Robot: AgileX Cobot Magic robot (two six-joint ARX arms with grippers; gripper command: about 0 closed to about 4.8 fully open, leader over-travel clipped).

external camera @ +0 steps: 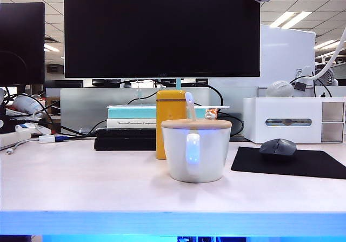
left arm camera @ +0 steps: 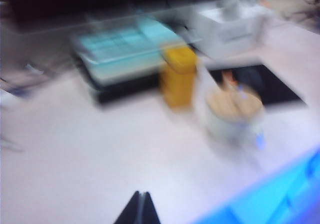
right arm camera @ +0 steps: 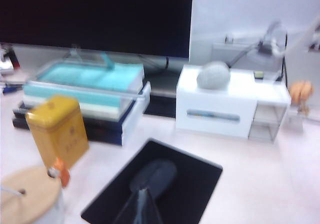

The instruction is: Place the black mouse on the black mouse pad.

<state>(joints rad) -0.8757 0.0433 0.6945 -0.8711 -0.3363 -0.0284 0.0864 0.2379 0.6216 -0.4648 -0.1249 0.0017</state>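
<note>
**Mouse on the pad, both hands closed and clear of it**

The black mouse sits on the black mouse pad, toward the pad's back left part as the exterior view shows it. The pad lies flat on the pale bench, on the right side, in front of a white drawer box.

To the left of the pad stands a white mug with a wooden lid and a spoon handle sticking up through it. Just behind the mug is a yellow tin, and behind that a stack of books under a large dark monitor.

Neither arm appears in the exterior view. The left hand shows only in its own wrist view, which is badly blurred — its two fingertips meet in a point, closed on nothing, above bare bench well short of the mug and tin. The right hand is likewise closed and empty, its tips pressed together; it hangs above the near part of the pad, and the mouse shows just past its tips — they are well above it, not touching.
</note>
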